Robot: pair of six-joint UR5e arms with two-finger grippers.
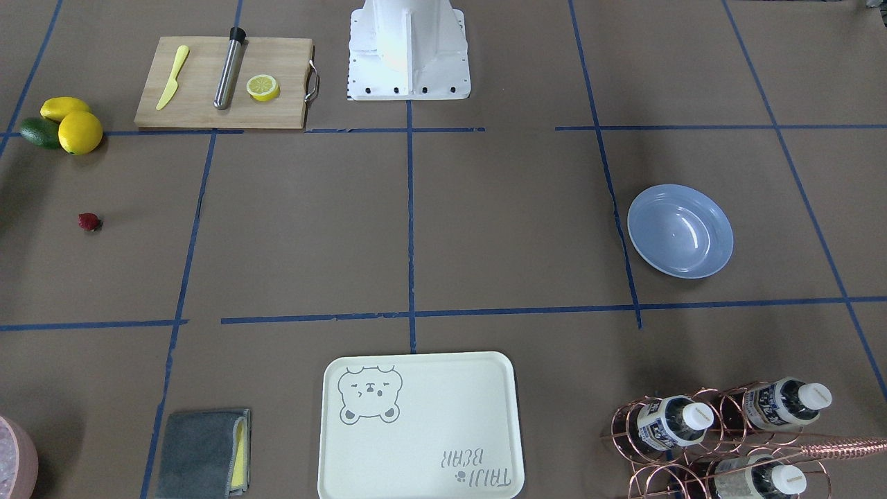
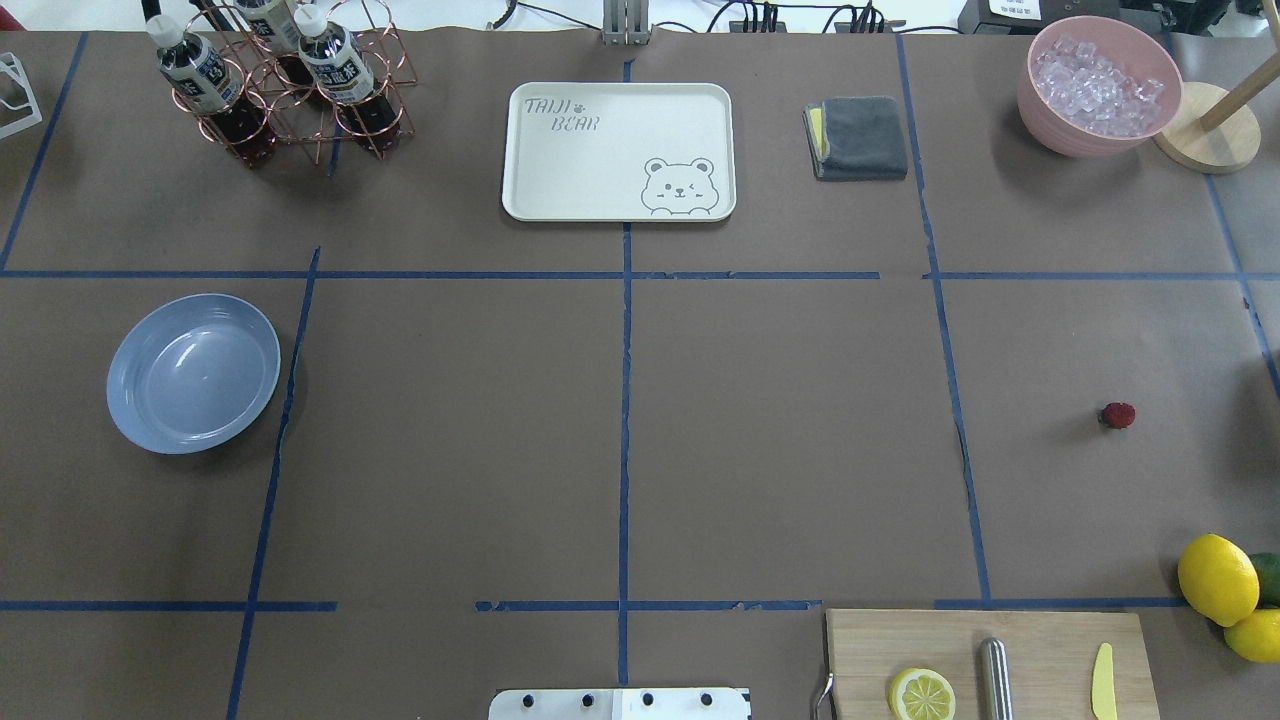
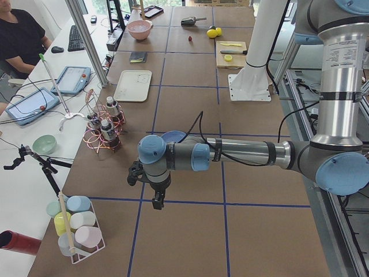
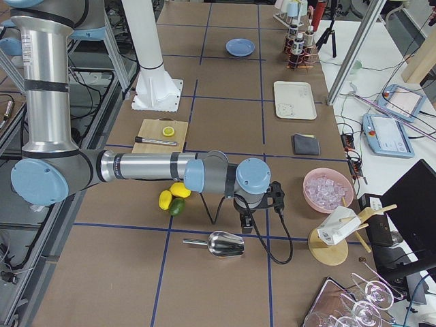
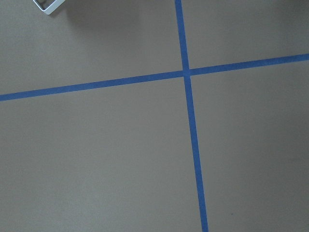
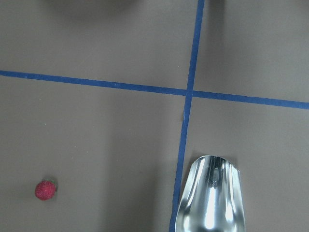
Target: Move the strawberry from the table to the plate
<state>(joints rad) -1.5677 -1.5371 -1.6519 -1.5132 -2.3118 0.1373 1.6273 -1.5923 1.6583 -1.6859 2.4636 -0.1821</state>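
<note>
Strawberry [image 2: 1118, 415] sits on the table [image 2: 780, 440], on the robot's right side, in the middle row of the taped squares. It lies alone on bare brown paper, nothing touching it. Plate [image 2: 193, 372] is way over on the robot's left side, same row, w/ nothing in it, well apart from the berry.

Two lemons [image 2: 1217, 578] and an avocado [image 2: 1268, 576] are bunched together, nearer the robot's base than the berry. Cutting board [image 2: 1040, 650] is beside them, w/ a half lemon, a steel rod and a small yellow knife on it.

Right gripper [image 4: 246, 222] shows only in the right side view. It points down, high over the table, near a metal scoop [image 4: 218, 243]. I can't tell from there whether the fingers are spread or pressed together. My right wrist cam has the berry at lower left and the scoop at lower right, w/ a blue tape line between them; no fingers in shot.

Left gripper [image 3: 157, 199] shows only in the left side view. It points down, high above a tape line, w/ the plate partly hidden behind the forearm. Can't tell its state either. Left wrist cam gives me only brown paper, a tape cross and a white corner at top left.

Far side of the table has a cream tray [image 2: 618, 150], a grey cloth [image 2: 860, 135], a pink bowl [image 2: 1100, 85] of ice and a copper bottle rack [image 2: 285, 85].
</note>
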